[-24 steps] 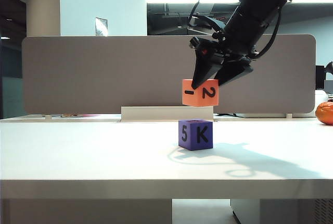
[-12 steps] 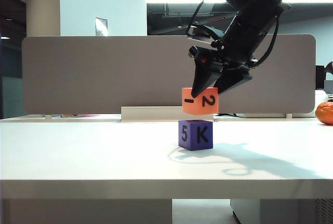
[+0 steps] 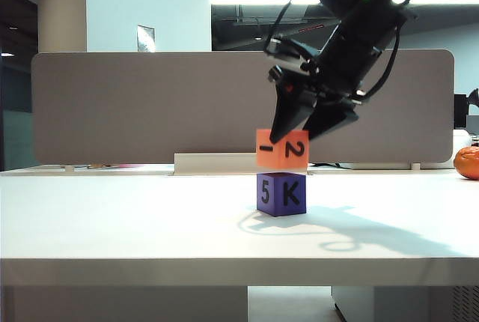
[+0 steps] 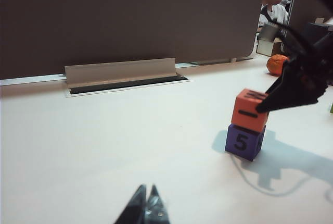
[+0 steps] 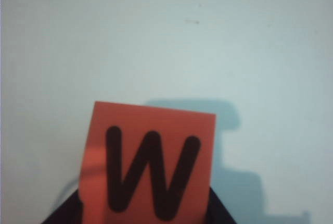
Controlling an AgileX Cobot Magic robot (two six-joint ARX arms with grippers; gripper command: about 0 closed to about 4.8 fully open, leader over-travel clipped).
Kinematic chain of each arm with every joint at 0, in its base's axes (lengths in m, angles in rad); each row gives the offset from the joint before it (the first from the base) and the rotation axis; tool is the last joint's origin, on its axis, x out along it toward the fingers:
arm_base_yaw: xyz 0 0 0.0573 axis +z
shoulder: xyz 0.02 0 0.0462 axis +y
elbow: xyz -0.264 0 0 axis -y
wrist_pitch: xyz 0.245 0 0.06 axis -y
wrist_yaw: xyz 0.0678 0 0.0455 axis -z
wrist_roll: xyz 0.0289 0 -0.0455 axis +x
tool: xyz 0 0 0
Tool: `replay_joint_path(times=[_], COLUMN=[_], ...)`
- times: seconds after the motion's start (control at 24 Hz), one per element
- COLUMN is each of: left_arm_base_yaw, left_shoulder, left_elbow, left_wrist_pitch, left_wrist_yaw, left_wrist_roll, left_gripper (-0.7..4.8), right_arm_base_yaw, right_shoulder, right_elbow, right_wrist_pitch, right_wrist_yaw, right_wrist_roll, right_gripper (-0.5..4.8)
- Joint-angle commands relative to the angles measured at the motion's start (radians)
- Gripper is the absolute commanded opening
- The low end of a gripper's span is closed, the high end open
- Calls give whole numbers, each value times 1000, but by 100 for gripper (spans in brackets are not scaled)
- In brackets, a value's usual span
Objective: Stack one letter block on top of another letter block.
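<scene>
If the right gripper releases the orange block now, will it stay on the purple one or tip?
It probably stays: the orange block has flat faces and sits almost squarely over the same-sized purple block. It looks stiff, since the right gripper holds it undeformed. A sideways push might slide it off; the slightly offset edges leave little margin.

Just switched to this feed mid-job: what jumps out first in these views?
The right gripper, reaching down from upper right in the exterior view, grips the orange-red block right on top of the purple block at mid-table. The left gripper sits shut, held well above the table, well away from the stack. An orange fruit rests at the far right.
</scene>
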Motion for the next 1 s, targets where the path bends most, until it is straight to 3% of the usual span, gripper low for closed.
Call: replay_joint_path(times=[0.04, 0.29, 0.71, 0.88, 1.0], left_arm_base_yaw=[-1, -1, -1, -1, -1], left_shoulder=[1, 1, 1, 1, 1], left_elbow=[5, 5, 5, 5, 5], left_wrist_pitch=[11, 11, 12, 12, 12], left_wrist_yaw=[4, 4, 6, 6, 6], left_wrist_roll=[-3, -3, -3, -3, -3], left_gripper=[-6, -6, -6, -6, -6], right_arm_base_yaw=[1, 1, 1, 1, 1], right_shoulder=[3, 5, 5, 5, 5], right_elbow=[5, 5, 5, 5, 5], right_wrist_pitch=[10, 13, 24, 24, 24], right_wrist_yaw=[-23, -29, -7, -6, -7], right_wrist_roll=[5, 4, 4, 4, 4], right_gripper=[243, 272, 276, 361, 361])
